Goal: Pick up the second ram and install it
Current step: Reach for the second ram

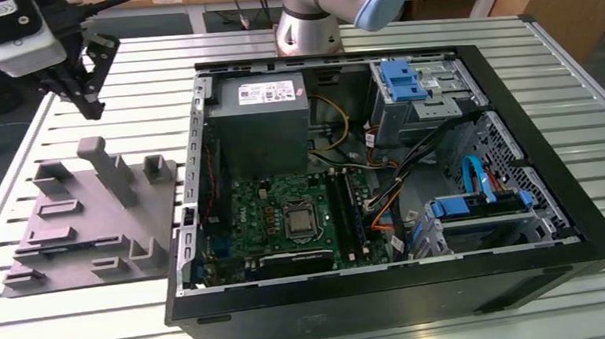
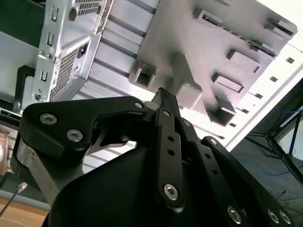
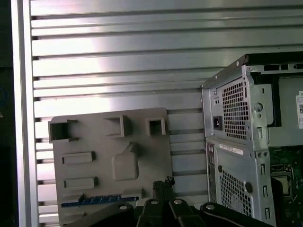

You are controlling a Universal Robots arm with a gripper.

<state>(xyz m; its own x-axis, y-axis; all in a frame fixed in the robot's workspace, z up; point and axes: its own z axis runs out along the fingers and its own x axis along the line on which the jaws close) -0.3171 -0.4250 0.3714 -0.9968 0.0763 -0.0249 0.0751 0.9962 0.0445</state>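
Hanging over the bench [image 1: 547, 52] near its far corner, the gripper [image 1: 91, 110] has its fingers [image 2: 163, 101] clenched together on nothing. The second ram [image 3: 102, 199] lies in a slot along one edge of the grey fixture tray [image 1: 85, 222], which sits beside the open computer case [image 1: 395, 306]. To my eye a clean pick calls for fingers spread, squared across the strip's middle and brought down straight, so that it lifts without twisting. The bench is ribbed metal slats, and wooden furniture [image 1: 571, 3] stands behind it.
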